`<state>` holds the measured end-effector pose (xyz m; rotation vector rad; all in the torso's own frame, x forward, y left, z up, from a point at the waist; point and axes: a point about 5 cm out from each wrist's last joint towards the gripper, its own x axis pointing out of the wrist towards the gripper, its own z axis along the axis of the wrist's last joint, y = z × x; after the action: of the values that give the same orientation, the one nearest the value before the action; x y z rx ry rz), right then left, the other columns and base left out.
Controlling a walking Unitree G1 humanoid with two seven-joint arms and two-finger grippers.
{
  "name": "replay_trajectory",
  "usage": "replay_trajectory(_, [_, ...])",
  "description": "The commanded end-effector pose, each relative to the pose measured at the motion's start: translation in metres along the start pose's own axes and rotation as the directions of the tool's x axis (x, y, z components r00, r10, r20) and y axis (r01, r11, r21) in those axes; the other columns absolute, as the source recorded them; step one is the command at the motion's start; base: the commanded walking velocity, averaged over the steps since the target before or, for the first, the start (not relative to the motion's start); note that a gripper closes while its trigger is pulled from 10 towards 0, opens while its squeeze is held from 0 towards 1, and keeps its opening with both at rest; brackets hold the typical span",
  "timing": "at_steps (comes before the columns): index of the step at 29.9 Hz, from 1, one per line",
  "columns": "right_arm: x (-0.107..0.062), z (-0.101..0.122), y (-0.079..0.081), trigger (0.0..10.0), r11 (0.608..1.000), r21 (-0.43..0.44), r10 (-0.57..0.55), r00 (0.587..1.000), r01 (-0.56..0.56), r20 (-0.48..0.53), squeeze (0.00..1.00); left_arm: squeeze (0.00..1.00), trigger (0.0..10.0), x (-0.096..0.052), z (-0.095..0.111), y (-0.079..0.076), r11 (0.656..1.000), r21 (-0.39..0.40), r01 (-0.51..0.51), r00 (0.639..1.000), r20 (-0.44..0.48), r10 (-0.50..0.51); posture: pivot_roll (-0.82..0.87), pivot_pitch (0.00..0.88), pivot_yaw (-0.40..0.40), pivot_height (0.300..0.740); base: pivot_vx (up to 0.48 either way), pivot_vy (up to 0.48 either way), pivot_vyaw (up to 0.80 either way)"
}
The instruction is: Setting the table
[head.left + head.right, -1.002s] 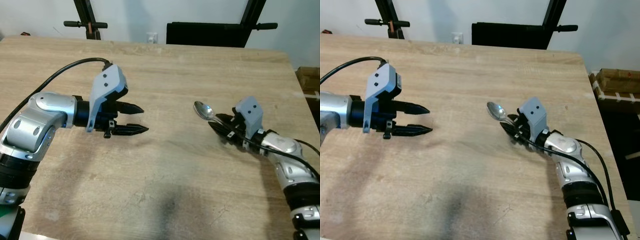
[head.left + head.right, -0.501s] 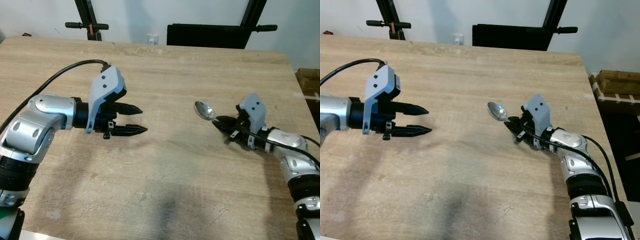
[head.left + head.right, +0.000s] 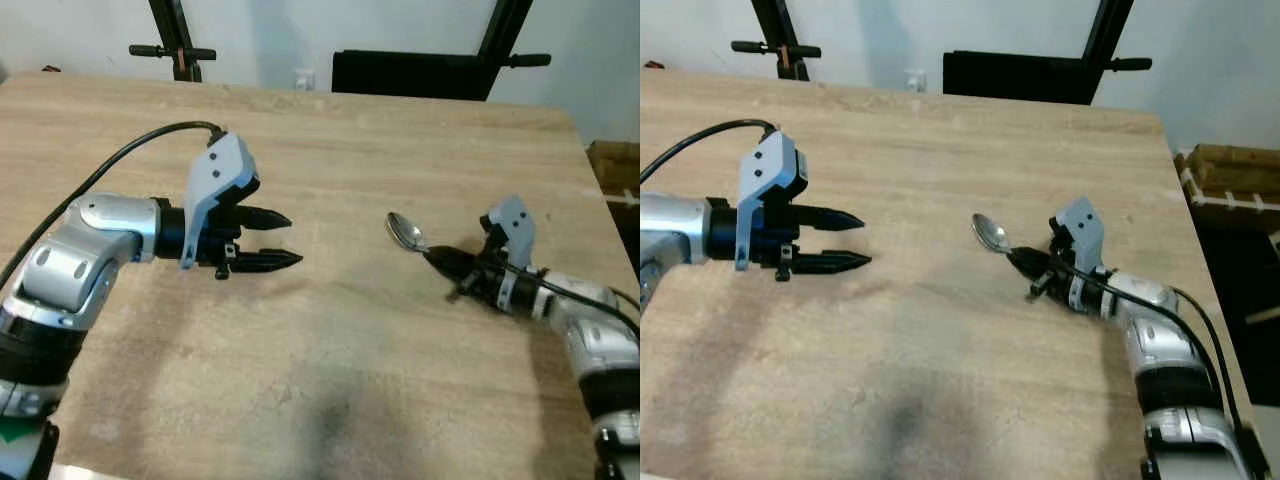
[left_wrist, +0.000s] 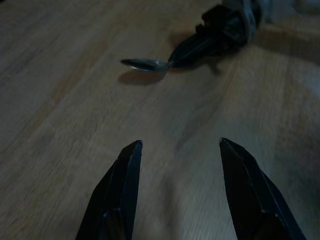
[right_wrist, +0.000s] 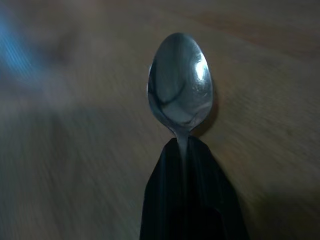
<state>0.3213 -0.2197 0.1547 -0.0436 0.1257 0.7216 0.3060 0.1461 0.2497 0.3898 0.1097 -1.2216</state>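
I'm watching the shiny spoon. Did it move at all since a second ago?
Hardly. The spoon, pinched by the right gripper, sits at nearly the same spot on the table; the arm behind it swung outward to the right.

1. A light wooden table (image 3: pixel 330 130) with a pale, streaky grain takes up most of the room in front of me.
2. Behind the table's far edge stands a plain white wall (image 3: pixel 400 25).
3. Low on that wall, just past the table, sits a small white socket (image 3: pixel 304 76).
4. Next to the socket, a dark rectangular panel (image 3: pixel 410 72) shows along the far edge.
5. Black stand legs (image 3: pixel 170 30) with horizontal handles rise behind the table.
6. Beyond the table's right edge rests a wooden crate (image 3: pixel 1230 180) on a dark floor (image 3: pixel 1250 270).
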Motion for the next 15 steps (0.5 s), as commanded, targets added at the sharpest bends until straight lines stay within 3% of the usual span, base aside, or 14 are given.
replay_trajectory(1, [0.0,0.015,0.002,0.0,1.0,0.007,-0.027,0.997,0.027,0.075,0.0,0.0,10.0,0.0,0.0,-0.002,1.0,0.004,-0.013,1.0,0.011,0.013,0.0,0.11,0.096,0.74,0.0,0.0,0.0])
replay_trajectory(2, [0.0,0.028,0.006,1.4,0.998,0.017,-0.054,0.988,0.052,0.146,0.0,0.0,10.0,0.0,-0.001,-0.001,0.999,-0.004,-0.035,0.999,0.023,0.035,-0.01,0.109,0.099,0.74,0.0,0.0,0.0])
replay_trajectory(3, [0.001,0.044,0.014,10.0,0.997,0.018,-0.079,0.97,0.077,0.229,0.0,0.0,10.0,0.002,-0.002,0.0,0.997,-0.013,-0.072,0.997,0.039,0.073,-0.02,0.109,0.1,0.74,0.0,0.0,0.0])
replay_trajectory(5, [0.0,0.067,0.032,10.0,0.986,0.079,-0.163,0.91,0.144,0.38,0.0,0.0,10.0,0.006,-0.002,0.001,0.985,-0.056,-0.164,0.981,0.091,0.169,-0.05,0.102,0.107,0.74,0.0,0.0,0.0])
replay_trajectory(8, [-0.002,0.072,0.046,10.0,0.975,0.094,-0.224,0.875,0.204,0.429,0.0,0.0,10.0,0.01,-0.002,0.001,0.968,-0.093,-0.234,0.962,0.124,0.245,-0.07,0.097,0.112,0.74,0.0,0.0,0.0])
replay_trajectory(9, [-0.001,0.064,0.066,10.0,0.944,0.113,-0.327,0.835,0.31,0.442,0.0,0.0,10.0,0.015,-0.005,0.0,0.922,-0.136,-0.363,0.914,0.138,0.38,-0.1,0.085,0.117,0.74,0.0,0.0,0.0])
replay_trajectory(10, [0.0,0.059,0.072,10.0,0.925,0.136,-0.376,0.815,0.354,0.441,0.0,0.0,10.0,0.016,-0.007,0.0,0.894,-0.158,-0.418,0.888,0.137,0.44,-0.11,0.083,0.118,0.74,0.0,0.0,0.0])
replay_trajectory(13, [-0.001,0.044,0.081,10.0,0.867,0.182,-0.496,0.774,0.464,0.393,0.0,0.0,10.0,0.018,-0.015,0.001,0.817,-0.188,-0.546,0.814,0.114,0.57,-0.13,0.075,0.118,0.74,0.0,0.0,0.0])
replay_trajectory(14, [-0.001,0.044,0.081,10.0,0.867,0.182,-0.496,0.774,0.464,0.393,0.0,0.0,10.0,0.018,-0.015,0.001,0.817,-0.188,-0.546,0.814,0.114,0.57,-0.13,0.075,0.118,0.74,0.0,0.0,0.0])
replay_trajectory(15, [-0.001,0.039,0.084,10.0,0.846,0.182,-0.531,0.762,0.501,0.372,0.0,0.0,10.0,0.019,-0.018,0.001,0.789,-0.189,-0.584,0.787,0.104,0.608,-0.13,0.075,0.118,0.74,0.0,0.0,0.0])
